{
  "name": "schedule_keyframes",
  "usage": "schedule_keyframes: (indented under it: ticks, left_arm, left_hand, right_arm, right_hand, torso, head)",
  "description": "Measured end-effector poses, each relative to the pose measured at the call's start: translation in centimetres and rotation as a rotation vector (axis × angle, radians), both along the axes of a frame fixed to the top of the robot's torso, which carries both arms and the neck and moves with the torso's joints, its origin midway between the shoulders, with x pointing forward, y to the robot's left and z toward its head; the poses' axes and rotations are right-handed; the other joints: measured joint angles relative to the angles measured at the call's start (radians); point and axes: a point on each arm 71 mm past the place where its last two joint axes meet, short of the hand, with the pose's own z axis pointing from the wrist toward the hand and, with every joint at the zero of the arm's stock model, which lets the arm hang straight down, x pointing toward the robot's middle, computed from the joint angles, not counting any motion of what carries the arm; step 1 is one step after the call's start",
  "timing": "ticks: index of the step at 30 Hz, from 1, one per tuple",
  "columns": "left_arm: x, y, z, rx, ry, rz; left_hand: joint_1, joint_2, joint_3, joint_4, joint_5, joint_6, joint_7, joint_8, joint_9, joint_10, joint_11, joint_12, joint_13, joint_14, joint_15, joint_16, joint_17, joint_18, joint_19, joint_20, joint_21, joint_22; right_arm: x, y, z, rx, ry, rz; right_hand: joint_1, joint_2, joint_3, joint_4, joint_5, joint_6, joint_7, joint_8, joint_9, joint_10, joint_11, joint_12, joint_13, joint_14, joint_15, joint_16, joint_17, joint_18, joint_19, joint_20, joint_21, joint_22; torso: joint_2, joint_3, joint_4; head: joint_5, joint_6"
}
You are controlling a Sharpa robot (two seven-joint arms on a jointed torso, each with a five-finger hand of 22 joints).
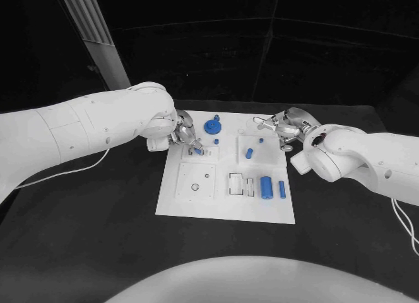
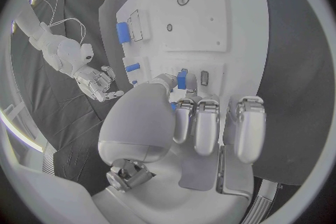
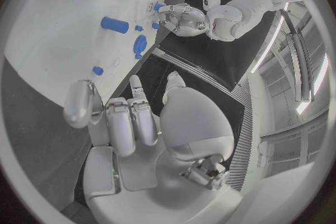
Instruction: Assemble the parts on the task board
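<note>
On the near part of the board (image 1: 173, 205), well short of both hands, two blue pegs (image 1: 266, 185) lie loose beside a pair of slots, nearer the right hand's side. Nearer the left hand's side is a square plate (image 1: 197, 182) with a small ring, untouched.

Further back, a short blue pin (image 1: 250, 152) lies just in front of the right hand (image 1: 284, 129). That hand hovers at the board's far right edge with fingers apart and nothing in them, as its wrist view shows.

Across from it, the left hand (image 1: 182, 136) sits over the board's far left edge. It seems to pinch a small blue part (image 2: 182, 79) between thumb and finger, low over a small slot (image 2: 204, 77). The blue knob (image 1: 212, 126) stands just beyond, between the two hands.

The risk, as I judge it, lies in that pinch: the part is small and mostly hidden by the fingers, so it could tilt and jam at the slot's edge, or slip out and roll across the board. The spread fingers could also knock the knob.
</note>
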Motion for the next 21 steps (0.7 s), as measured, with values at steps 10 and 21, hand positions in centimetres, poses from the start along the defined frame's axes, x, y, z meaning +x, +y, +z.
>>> schedule_keyframes:
  ticks: [10, 21]
  left_arm:
    - [0.12, 0.12, -0.2, 0.005, -0.007, 0.008]
    - [0.2, 0.04, -0.46, 0.005, -0.006, 0.009]
  left_hand:
    - [0.004, 0.002, 0.007, 0.007, -0.007, -0.002, 0.002, -0.001, 0.005, 0.0, 0.0, 0.0, 0.0, 0.0, 0.0, 0.0, 0.0, 0.0, 0.0, 0.0, 0.0, 0.0]
    - [0.005, 0.002, 0.023, 0.017, -0.051, -0.009, 0.005, -0.004, 0.015, 0.0, 0.007, 0.0, 0.0, 0.0, 0.0, 0.0, 0.0, 0.0, 0.0, 0.0, 0.0, 0.0]
  right_arm:
    - [-0.01, 0.01, 0.0, 0.0, 0.0, 0.0]
    - [-0.07, 0.03, 0.02, 0.001, 0.0, 0.002]
  right_hand:
    - [0.0, 0.0, 0.0, 0.0, 0.0, 0.0, 0.0, 0.0, 0.0, 0.0, 0.0, 0.0, 0.0, 0.0, 0.0, 0.0, 0.0, 0.0, 0.0, 0.0, 0.0, 0.0]
    - [0.004, 0.004, 0.0, 0.0, 0.0, 0.0, 0.0, 0.0, 0.0, 0.0, 0.0, 0.0, 0.0, 0.0, 0.0, 0.0, 0.0, 0.0, 0.0, 0.0, 0.0, 0.0]
  torso:
    - [0.0, 0.0003, 0.0]
    - [0.0, 0.0003, -0.0008]
  head:
    - [0.0, -0.002]
    - [-0.004, -0.004]
